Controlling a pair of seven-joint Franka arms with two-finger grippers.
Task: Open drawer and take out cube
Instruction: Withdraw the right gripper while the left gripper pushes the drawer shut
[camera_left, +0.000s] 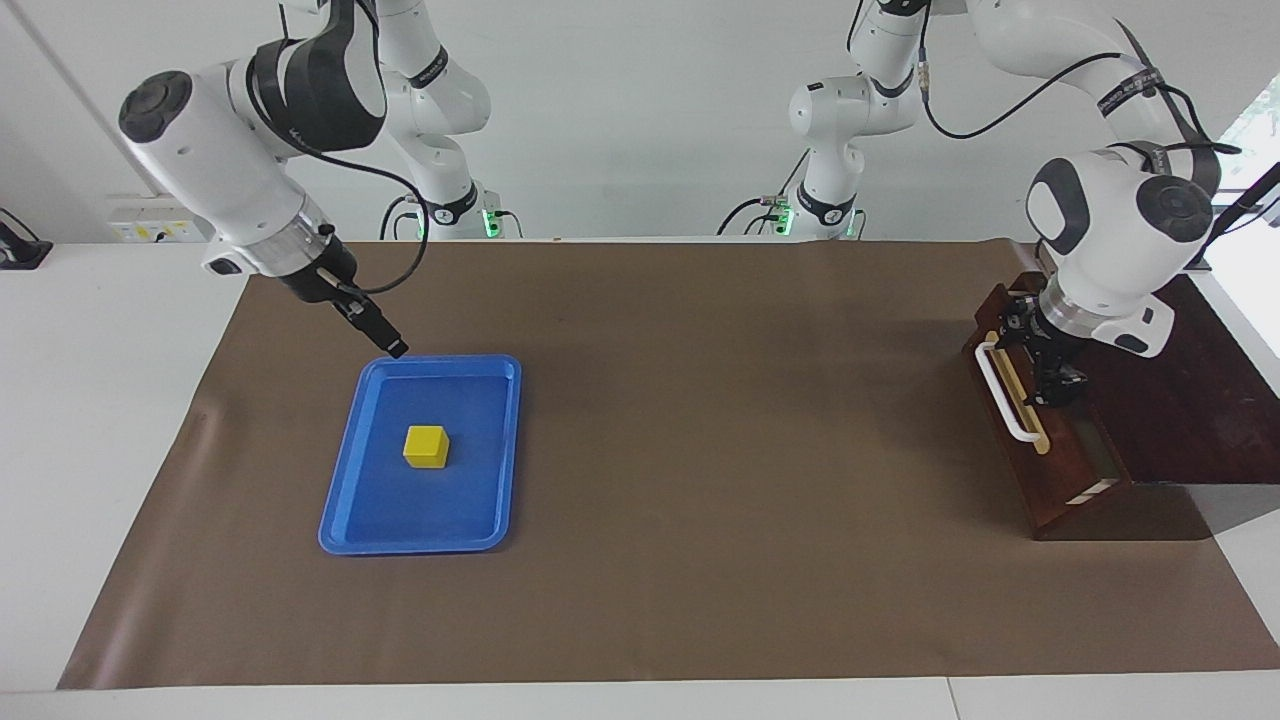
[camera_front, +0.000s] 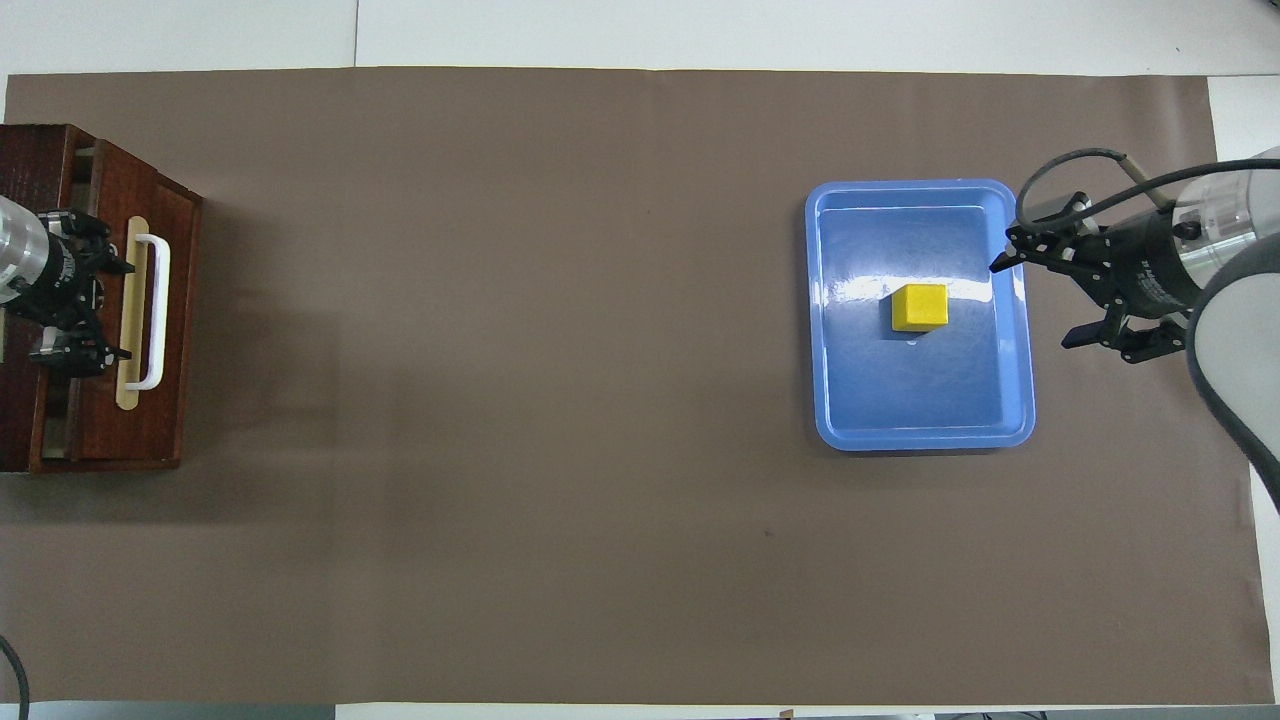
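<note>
Item 1: small solid bright-yellow cube (camera_left: 427, 446), resting inside a flat blue plastic tray (camera_left: 345, 490) on the brown mat (camera_left: 700, 500), toward the right arm's end of the table.

Item 2: dark reddish-brown wooden drawer (camera_left: 1040, 470) with white bar handle (camera_left: 1000, 392), pulled partly out of its dark wooden box (camera_left: 1190, 400), toward the left arm's end.

Item 3: right gripper (camera_front: 1035, 300), fingers spread wide, holding nothing, over the tray's edge.

Item 4: left gripper (camera_front: 95, 305), over the drawer just beside the handle; fingers apart, gripping nothing.

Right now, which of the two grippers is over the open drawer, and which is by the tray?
The left gripper hangs over the open drawer; the right gripper is at the blue tray holding the cube.
</note>
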